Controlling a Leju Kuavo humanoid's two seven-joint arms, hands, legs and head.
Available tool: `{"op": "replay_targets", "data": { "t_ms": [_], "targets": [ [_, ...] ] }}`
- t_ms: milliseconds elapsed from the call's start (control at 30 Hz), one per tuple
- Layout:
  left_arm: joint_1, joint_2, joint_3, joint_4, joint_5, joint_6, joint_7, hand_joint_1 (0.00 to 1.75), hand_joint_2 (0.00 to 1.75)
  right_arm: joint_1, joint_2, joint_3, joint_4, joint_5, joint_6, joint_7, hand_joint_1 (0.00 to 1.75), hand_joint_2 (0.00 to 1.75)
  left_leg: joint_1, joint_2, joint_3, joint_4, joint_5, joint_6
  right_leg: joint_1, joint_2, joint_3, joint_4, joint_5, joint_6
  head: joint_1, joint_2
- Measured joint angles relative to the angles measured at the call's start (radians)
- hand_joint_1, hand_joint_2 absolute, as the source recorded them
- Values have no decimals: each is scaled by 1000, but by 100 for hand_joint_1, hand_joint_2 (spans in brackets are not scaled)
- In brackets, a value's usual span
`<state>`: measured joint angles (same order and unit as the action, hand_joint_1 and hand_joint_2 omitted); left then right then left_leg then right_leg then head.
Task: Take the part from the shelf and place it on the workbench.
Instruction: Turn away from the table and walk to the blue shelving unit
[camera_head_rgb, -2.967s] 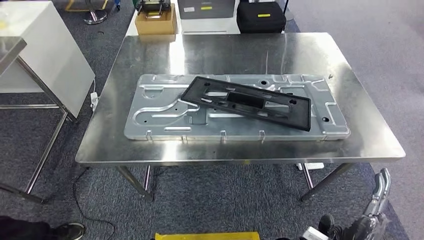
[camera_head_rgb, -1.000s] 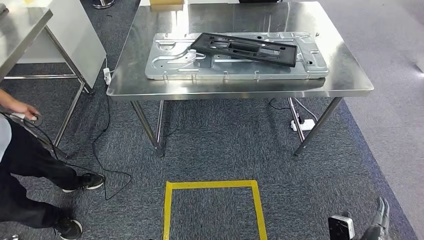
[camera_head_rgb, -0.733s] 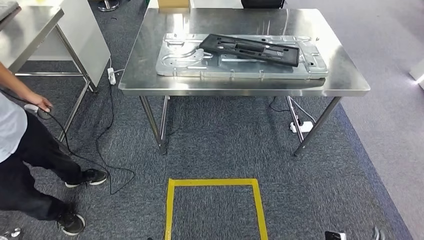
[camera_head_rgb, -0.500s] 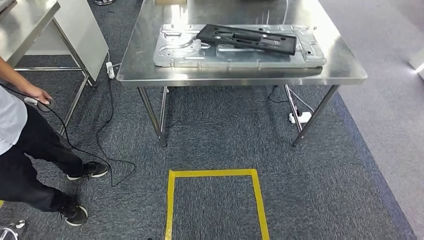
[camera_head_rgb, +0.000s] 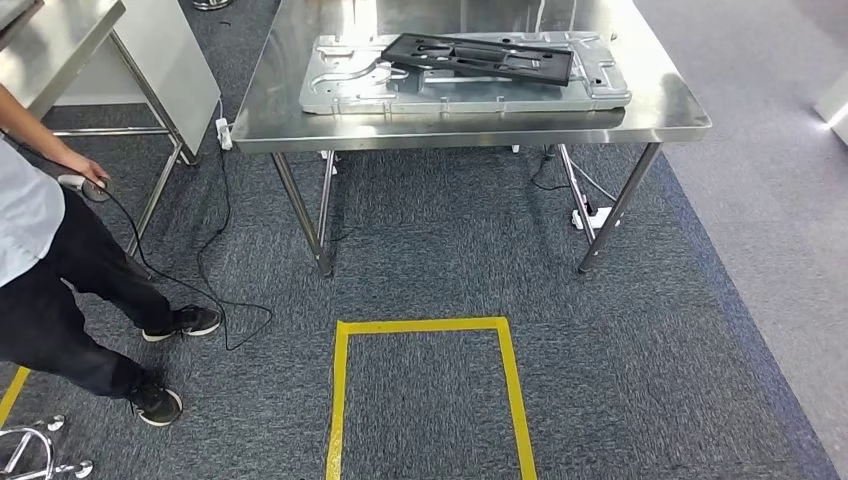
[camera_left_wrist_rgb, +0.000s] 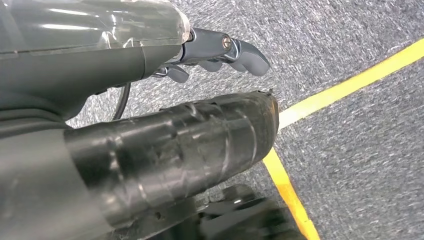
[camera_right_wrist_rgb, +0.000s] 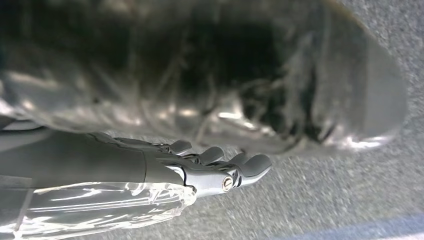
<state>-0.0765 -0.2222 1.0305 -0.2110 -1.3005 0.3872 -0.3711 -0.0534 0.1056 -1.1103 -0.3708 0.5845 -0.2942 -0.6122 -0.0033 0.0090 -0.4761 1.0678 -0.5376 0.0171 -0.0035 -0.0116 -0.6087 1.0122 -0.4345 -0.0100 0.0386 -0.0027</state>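
A long black plastic part (camera_head_rgb: 480, 55) lies slanted on a stamped silver metal panel (camera_head_rgb: 345, 85), which rests on the steel workbench (camera_head_rgb: 470, 122) at the top of the head view. I stand well back from the bench, across a stretch of carpet. My left hand (camera_left_wrist_rgb: 215, 50) hangs over the grey carpet with its fingers loosely extended and nothing in it. My right hand (camera_right_wrist_rgb: 220, 167) hangs the same way, also holding nothing.
A yellow taped square (camera_head_rgb: 340, 400) marks the carpet in front of me. A person (camera_head_rgb: 50, 260) in dark trousers stands at the left holding a corded device (camera_head_rgb: 85, 185), its cable trailing on the floor. A second steel table (camera_head_rgb: 60, 40) stands at far left.
The camera has pulled back from the workbench, which now sits higher and smaller in the picture. A person and the yellow square have come into view. The part on the panel has not moved.
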Motion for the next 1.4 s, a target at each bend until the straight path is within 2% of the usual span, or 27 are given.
{"op": "replay_targets", "data": {
  "t_ms": [67,133,167,200,233,300,333,367,400,467,533,567,667,733,800,833,867,900,933,1000,1067,1133,1200,1233,1333,1367,1400],
  "targets": [
    [-3,0,1,0,1,0,0,0,0,-2,4,-7,5,-1,2,0,0,0,-5,0,52,-92,-17,8,1,-2,-11,4,17,10,1,0],
    [-2,0,2,0,2,0,0,0,0,-3,5,-12,9,-2,2,1,0,0,-4,2,46,-111,-9,19,-1,-3,-18,4,29,22,1,0],
    [-1,0,3,0,2,0,0,0,0,-3,5,-14,10,-2,1,3,0,0,-3,4,40,-114,2,27,-2,-2,-22,12,18,27,1,0],
    [0,0,4,0,3,0,0,0,0,-3,5,-16,13,-1,1,6,0,0,-1,6,31,-117,14,36,-3,1,-32,36,-11,32,1,0],
    [0,-1,5,0,3,0,0,0,0,-3,6,-18,15,-1,1,10,0,0,0,8,20,-119,25,42,-6,4,-46,80,-58,36,1,0],
    [0,-1,7,0,2,0,0,0,0,-2,7,-22,19,3,1,18,0,0,-3,9,-8,-114,44,48,-10,7,-77,203,-148,43,2,0],
    [0,-1,8,0,2,0,0,0,0,-2,7,-24,21,4,0,21,0,0,-3,10,-22,-110,52,47,-12,7,-83,253,-166,47,2,0],
    [0,-1,9,0,3,0,0,0,0,-2,7,-25,23,6,0,24,0,0,-4,11,-37,-104,60,45,-15,7,-75,274,-159,50,1,0],
    [0,-1,10,0,3,0,0,0,0,-2,7,-26,25,7,-1,28,0,0,-3,11,-52,-97,67,42,-18,7,-50,262,-135,53,1,0],
    [0,-1,13,0,3,0,0,0,0,-4,9,-28,28,13,-3,36,0,0,-3,11,-82,-78,78,35,-26,7,43,149,-94,56,1,0],
    [-1,-1,15,0,4,0,0,0,0,-8,11,-29,31,19,-5,45,0,0,-4,11,-106,-58,85,24,-24,9,117,32,-102,51,0,0],
    [-2,-1,16,0,4,1,-1,0,0,-10,12,-30,33,23,-5,49,0,0,-4,11,-113,-51,89,17,-21,11,129,4,-112,45,0,0],
    [-1,-1,19,0,6,1,-2,0,0,-9,17,-32,41,35,-7,74,0,0,1,9,-129,-40,92,-5,-15,9,112,-7,-99,15,-1,0],
    [2,-1,20,0,9,0,-6,0,0,-8,20,-32,46,45,-7,98,0,0,6,4,-156,22,30,-15,-14,6,95,-9,-84,-5,-1,0],
    [4,-1,21,0,10,0,-11,0,0,-7,22,-32,52,54,-5,120,0,0,7,1,-193,144,-57,-21,-10,5,76,-9,-70,-13,-1,0],
    [4,-1,21,0,10,0,-13,0,0,-6,23,-33,55,58,-3,132,0,0,8,1,-205,198,-79,-22,-8,5,66,-8,-63,-14,-1,0],
    [4,-1,21,0,10,0,-14,0,0,-6,25,-33,58,63,-1,144,0,0,8,1,-204,225,-80,-21,-5,5,57,-8,-56,-14,-1,0],
    [4,-1,21,0,10,1,-15,0,0,-5,28,-33,62,70,1,158,0,0,7,1,-184,217,-62,-19,-4,5,50,-7,-50,-14,-1,0],
    [4,-1,21,0,10,2,-15,0,0,-4,31,-33,64,76,4,172,0,0,7,0,-146,171,-35,-15,-3,7,45,-6,-45,-13,-1,0],
    [3,-1,22,0,9,3,-15,0,0,-4,41,-33,72,88,10,193,0,0,2,-13,-43,22,4,-2,-1,11,39,-3,-36,-7,-1,0],
    [2,-1,22,0,8,4,-15,0,0,-4,50,-33,78,96,16,206,0,0,-2,-25,16,-78,7,9,-1,14,32,-1,-27,2,-1,0],
    [3,-1,22,0,7,5,-15,0,0,-5,57,-33,82,101,19,217,0,0,-4,-23,17,-98,6,16,-1,17,29,-2,-17,14,-1,0],
    [3,-1,22,0,7,5,-15,0,0,-4,60,-33,85,109,19,226,0,0,1,-12,16,-111,18,28,-1,19,19,17,-30,23,0,0],
    [4,-1,22,0,7,5,-15,0,0,-4,61,-33,86,115,19,233,0,0,3,-6,14,-117,25,35,-1,19,3,53,-55,27,0,0],
    [5,-2,22,0,7,6,-15,0,0,-2,65,-32,92,135,23,253,0,0,3,15,1,-113,32,43,-8,17,-76,239,-155,39,1,0],
    [6,-2,22,0,7,6,-15,0,0,-1,66,-32,94,141,25,258,0,0,3,23,-3,-109,32,43,-11,16,-88,274,-163,43,1,0],
    [6,-2,23,0,8,6,-15,0,0,1,67,-31,95,146,27,263,0,0,3,30,-6,-105,30,41,-14,14,-81,271,-153,47,1,0]
  ]
}}
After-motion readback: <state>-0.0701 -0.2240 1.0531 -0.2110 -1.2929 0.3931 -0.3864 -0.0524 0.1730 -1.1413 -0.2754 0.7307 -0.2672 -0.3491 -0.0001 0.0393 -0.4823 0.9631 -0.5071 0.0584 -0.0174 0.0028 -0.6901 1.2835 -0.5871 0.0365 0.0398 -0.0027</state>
